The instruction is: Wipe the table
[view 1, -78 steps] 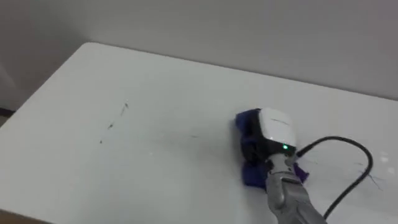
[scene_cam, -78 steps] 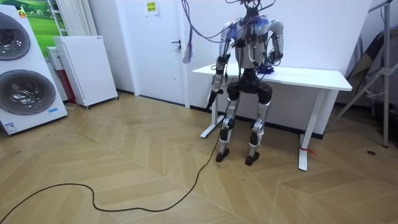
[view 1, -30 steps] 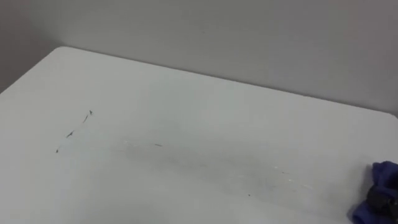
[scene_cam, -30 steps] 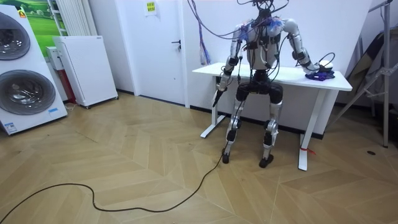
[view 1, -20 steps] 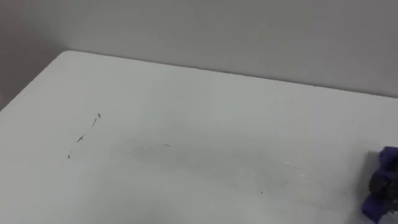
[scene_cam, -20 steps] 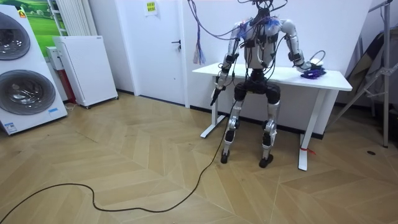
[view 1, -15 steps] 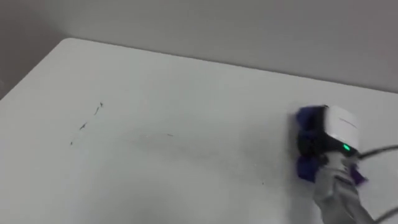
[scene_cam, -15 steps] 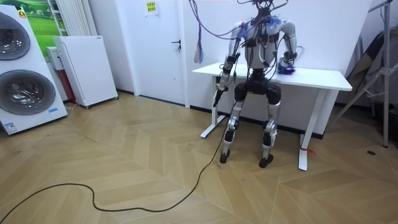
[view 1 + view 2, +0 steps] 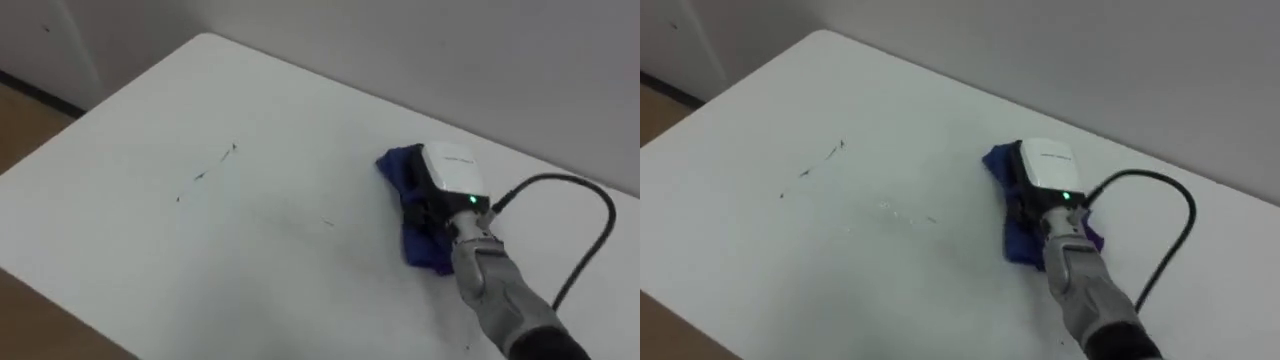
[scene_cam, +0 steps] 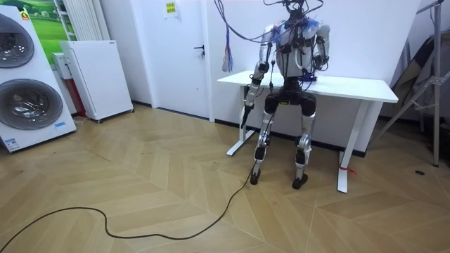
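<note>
A blue cloth (image 9: 408, 243) lies on the white table (image 9: 150, 240), right of its middle. My right hand (image 9: 450, 178) rests on top of it with its fingers curled into the cloth; the same hand (image 9: 1048, 165) and cloth (image 9: 1018, 245) show in the right eye view. Small dark marks (image 9: 203, 174) dot the tabletop to the left of the cloth, a short one (image 9: 327, 222) closer to it. In the room view I stand at the table (image 10: 355, 88), my left hand (image 10: 247, 95) hanging by my side near the table's left end.
The table's left edge and near corner drop to a wooden floor (image 9: 25, 120); a grey wall runs behind the far edge. In the room view, washing machines (image 10: 28, 77) and a white cabinet (image 10: 95, 77) stand far off at that view's left, a folded stand (image 10: 422, 70) at its right.
My right hand has dragged the blue cloth from the table's right end back toward the middle. The eye views have shifted as my body moved.
</note>
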Controlling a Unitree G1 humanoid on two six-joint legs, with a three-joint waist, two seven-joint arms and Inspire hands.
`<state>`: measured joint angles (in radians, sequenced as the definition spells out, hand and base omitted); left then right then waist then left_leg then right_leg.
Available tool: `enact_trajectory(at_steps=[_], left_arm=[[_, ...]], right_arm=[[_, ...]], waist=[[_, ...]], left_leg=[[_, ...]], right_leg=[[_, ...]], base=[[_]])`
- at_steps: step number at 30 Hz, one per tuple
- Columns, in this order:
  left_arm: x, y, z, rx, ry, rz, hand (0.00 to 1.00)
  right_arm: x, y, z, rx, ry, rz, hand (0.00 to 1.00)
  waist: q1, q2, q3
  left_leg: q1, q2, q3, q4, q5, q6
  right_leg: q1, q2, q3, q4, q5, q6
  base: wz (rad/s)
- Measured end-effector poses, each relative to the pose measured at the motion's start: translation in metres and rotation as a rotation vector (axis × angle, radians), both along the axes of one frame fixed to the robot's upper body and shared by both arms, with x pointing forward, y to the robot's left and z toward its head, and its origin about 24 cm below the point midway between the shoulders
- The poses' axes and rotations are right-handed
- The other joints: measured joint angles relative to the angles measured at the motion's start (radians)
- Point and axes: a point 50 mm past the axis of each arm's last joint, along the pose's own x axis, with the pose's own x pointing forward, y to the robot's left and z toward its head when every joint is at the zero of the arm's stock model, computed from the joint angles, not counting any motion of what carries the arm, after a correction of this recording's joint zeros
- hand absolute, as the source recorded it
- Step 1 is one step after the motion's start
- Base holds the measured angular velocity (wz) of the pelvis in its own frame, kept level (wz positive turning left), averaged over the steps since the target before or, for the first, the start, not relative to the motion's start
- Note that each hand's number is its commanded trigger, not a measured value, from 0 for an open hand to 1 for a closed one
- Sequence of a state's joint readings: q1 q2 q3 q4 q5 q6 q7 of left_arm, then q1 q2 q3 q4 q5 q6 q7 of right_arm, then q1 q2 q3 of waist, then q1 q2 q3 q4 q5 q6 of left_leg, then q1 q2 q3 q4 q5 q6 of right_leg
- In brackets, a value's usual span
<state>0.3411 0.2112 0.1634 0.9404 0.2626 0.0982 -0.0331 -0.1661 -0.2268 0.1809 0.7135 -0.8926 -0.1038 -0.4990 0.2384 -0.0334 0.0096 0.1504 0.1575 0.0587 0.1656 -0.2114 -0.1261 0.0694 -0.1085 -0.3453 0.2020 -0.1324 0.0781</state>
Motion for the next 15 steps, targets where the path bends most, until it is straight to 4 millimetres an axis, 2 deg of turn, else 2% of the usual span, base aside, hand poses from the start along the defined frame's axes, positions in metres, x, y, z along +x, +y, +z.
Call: enact_trajectory(at_steps=[1,2,3,4,5,7,10,12,15], left_arm=[[-0.002,0.006,0.002,0.025,0.003,0.008,0.00],[-0.004,0.008,0.003,0.036,0.001,0.022,0.00],[-0.009,0.013,0.005,0.060,0.001,0.051,0.00],[-0.013,0.017,0.007,0.079,0.006,0.061,0.00],[-0.014,0.018,0.007,0.083,0.008,0.065,0.00],[-0.017,0.021,0.009,0.090,0.004,0.080,0.00],[-0.016,0.022,0.009,0.094,-0.004,0.071,0.00],[-0.017,0.023,0.010,0.102,-0.004,0.069,0.00],[-0.019,0.023,0.011,0.121,-0.003,0.070,0.00]], right_arm=[[-0.016,-0.018,-0.006,0.016,-0.009,-0.086,1.00],[-0.024,-0.028,-0.009,0.021,-0.012,-0.134,1.00],[-0.039,-0.047,-0.014,0.034,-0.014,-0.228,1.00],[-0.053,-0.063,-0.017,0.030,-0.011,-0.303,1.00],[-0.061,-0.070,-0.019,0.025,-0.010,-0.334,1.00],[-0.089,-0.098,-0.023,0.040,-0.005,-0.472,1.00],[-0.117,-0.122,-0.024,0.054,-0.002,-0.617,1.00],[-0.129,-0.132,-0.027,0.082,0.009,-0.684,1.00],[-0.145,-0.147,-0.029,0.132,0.009,-0.817,1.00]], waist=[[-0.018,-0.003,-0.0052],[-0.019,-0.001,-0.0087],[-0.028,0.002,-0.0110],[-0.058,0.003,-0.0119],[-0.069,0.003,-0.0153],[-0.104,0.000,-0.0230],[-0.130,-0.002,-0.0256],[-0.161,-0.010,-0.0322],[-0.190,-0.020,-0.0354]], left_leg=[[0.003,-0.006,0.021,0.000,0.003,0.005],[0.007,-0.007,0.032,0.000,0.003,0.006],[0.019,-0.009,0.048,-0.002,0.003,0.006],[0.028,-0.012,0.064,-0.002,0.003,0.006],[0.031,-0.012,0.077,-0.002,0.003,0.006],[0.037,-0.014,0.089,-0.001,0.002,0.008],[0.037,-0.014,0.100,0.001,-0.003,0.018],[0.038,-0.015,0.100,0.004,-0.006,0.022],[0.039,-0.016,0.110,0.008,-0.010,0.026]], right_leg=[[0.003,-0.003,0.023,0.000,-0.002,0.003],[0.003,-0.002,0.036,0.000,-0.002,0.003],[0.008,-0.003,0.053,-0.001,0.000,0.006],[0.018,-0.003,0.067,-0.003,0.000,0.007],[0.019,-0.003,0.073,-0.003,-0.001,0.007],[0.022,-0.001,0.099,-0.012,-0.001,0.009],[0.020,0.005,0.128,-0.012,0.000,0.009],[0.025,0.005,0.136,-0.012,0.001,0.008],[0.026,0.006,0.148,-0.012,0.009,0.010]], base=[[0.13],[-0.15],[-0.17],[-0.12],[-0.06],[-0.07],[-0.10],[0.00],[-0.06]])
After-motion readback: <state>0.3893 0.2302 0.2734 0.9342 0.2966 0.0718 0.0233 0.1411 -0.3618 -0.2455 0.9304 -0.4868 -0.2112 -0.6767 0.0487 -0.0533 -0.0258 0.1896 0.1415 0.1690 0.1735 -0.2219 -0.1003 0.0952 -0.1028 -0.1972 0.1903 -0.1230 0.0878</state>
